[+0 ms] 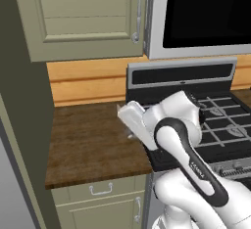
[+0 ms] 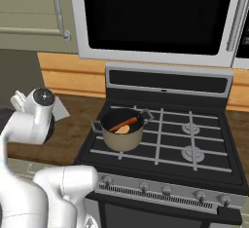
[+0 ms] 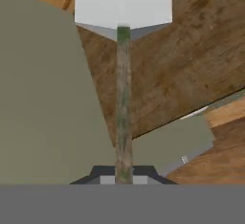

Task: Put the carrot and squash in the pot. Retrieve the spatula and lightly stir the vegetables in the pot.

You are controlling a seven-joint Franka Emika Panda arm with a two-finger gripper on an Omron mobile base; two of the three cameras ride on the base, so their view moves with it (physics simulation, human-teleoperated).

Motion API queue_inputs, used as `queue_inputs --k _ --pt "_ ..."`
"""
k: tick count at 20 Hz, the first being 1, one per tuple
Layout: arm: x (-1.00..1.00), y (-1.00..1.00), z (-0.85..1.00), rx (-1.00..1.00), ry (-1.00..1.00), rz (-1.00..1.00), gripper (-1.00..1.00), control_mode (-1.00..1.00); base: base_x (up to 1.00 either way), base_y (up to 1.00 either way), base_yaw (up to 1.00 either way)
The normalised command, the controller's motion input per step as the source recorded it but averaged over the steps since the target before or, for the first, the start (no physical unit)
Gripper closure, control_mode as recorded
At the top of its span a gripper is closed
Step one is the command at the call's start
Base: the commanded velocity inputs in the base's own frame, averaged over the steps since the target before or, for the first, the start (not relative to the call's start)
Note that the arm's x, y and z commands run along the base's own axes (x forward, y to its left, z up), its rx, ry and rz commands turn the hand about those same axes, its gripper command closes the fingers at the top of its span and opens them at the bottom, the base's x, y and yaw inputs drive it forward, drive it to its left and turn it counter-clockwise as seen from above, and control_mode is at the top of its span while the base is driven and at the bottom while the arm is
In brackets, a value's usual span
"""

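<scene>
2 vegetables already lie in the pot (image 2: 122,133) on the stove's (image 2: 194,139) front-left burner, the carrot (image 2: 123,123) slanting across the squash (image 2: 123,130), so you are on the stirring step. Your fingers (image 3: 123,176) pinch the handle of the spatula (image 3: 123,50), whose pale blade points out over the wooden tabletop (image 1: 88,142) left of the stove. Next you need to swing the arm right until the blade is above the pot, then lower it in gently, clear of the rim.
</scene>
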Motion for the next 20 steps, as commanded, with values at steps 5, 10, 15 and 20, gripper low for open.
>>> queue_inputs --k 5,10,15,20 --pt "-0.54 -0.51 1.0 0.5 0.21 -0.27 1.0 -1.0 0.0 0.0 0.0" --pt "-0.46 -0.9 1.0 0.51 0.27 -0.32 1.0 -1.0 0.0 0.0 0.0" --pt "-0.26 -1.0 0.82 0.45 0.3 -0.33 1.0 -1.0 0.0 0.0 0.0" --pt "0.0 -1.0 0.31 0.27 0.17 -0.33 1.0 -1.0 0.0 0.0 0.0"
